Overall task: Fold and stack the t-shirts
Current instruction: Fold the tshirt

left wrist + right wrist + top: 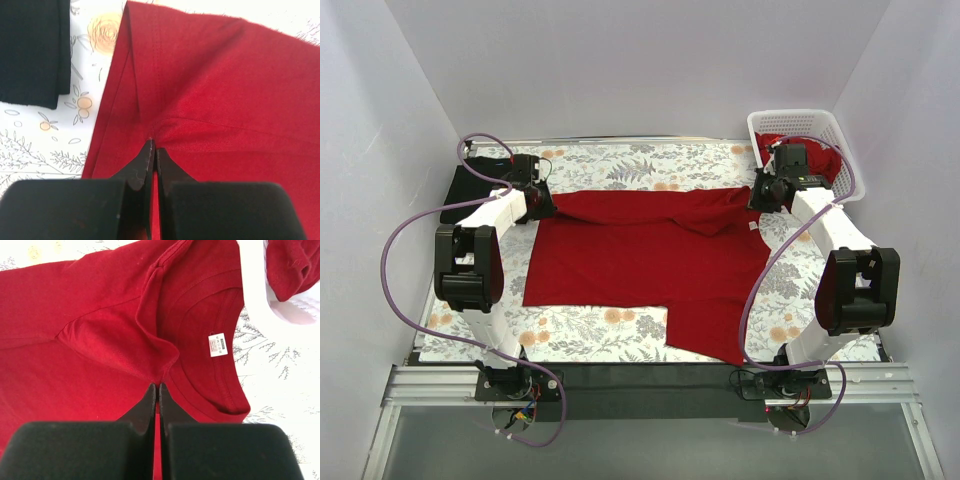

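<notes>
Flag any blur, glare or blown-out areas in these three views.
Top external: even, soft light, sharp throughout, no glare on the red t-shirt. Left wrist: cloth weave crisp, the left gripper's near body slightly soft, tablecloth washed out at the top right. Right wrist: white basket rim and the tablecloth beside it overexposed; neck label sharp, print too small to read.

A white plastic lattice basket (805, 122) stands at the far right corner of a desk (590, 338) covered in a print of orange blooms and grey leaves. Plain pale walls (640, 70) enclose the desk on three sides.
</notes>
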### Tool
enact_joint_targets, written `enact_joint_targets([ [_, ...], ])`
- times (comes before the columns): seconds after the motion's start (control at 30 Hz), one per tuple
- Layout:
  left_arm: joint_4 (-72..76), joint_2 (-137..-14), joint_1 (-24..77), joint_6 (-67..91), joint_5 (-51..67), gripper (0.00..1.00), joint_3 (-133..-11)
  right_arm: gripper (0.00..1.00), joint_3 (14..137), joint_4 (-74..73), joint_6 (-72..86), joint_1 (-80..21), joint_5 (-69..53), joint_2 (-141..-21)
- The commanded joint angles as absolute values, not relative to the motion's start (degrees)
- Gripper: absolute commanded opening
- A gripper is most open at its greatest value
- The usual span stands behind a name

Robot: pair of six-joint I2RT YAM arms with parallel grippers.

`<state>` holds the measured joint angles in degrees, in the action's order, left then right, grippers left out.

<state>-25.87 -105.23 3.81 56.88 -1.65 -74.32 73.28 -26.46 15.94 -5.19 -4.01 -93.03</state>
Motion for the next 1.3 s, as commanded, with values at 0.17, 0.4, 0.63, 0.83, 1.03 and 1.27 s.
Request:
enact_joint_targets([
  [0.17,-24.43,-101.60,3.43,57.57,-2.28,0.00,-75.41,0.01,75.33,-28.13,18.10,-4.83,-7.73,-89.30],
  [0.4,-24.00,-101.87,3.43,57.83,-4.83,0.00,-71.46,0.01,67.42,-28.13,19.86,-4.83,-11.69,-88.33],
  [0.63,-23.03,-101.43,3.43,58.01,-5.01,0.08,-66.97,0.17,61.53,-28.12,18.81,-4.75,-10.02,-88.16],
  [0.83,-22.85,-92.04,3.43,60.29,-4.57,0.63,-64.26,0.52,60.56,-28.92,16.26,-5.27,-9.67,-84.03],
  [1.03,-22.15,-79.91,3.51,65.03,-1.76,0.70,-53.54,0.54,55.29,-28.04,17.75,-8.35,-13.17,-80.34],
  [1.27,-19.17,-76.03,3.52,72.06,3.24,0.63,-41.76,0.52,45.54,-23.12,20.74,-9.49,-20.39,-79.63],
])
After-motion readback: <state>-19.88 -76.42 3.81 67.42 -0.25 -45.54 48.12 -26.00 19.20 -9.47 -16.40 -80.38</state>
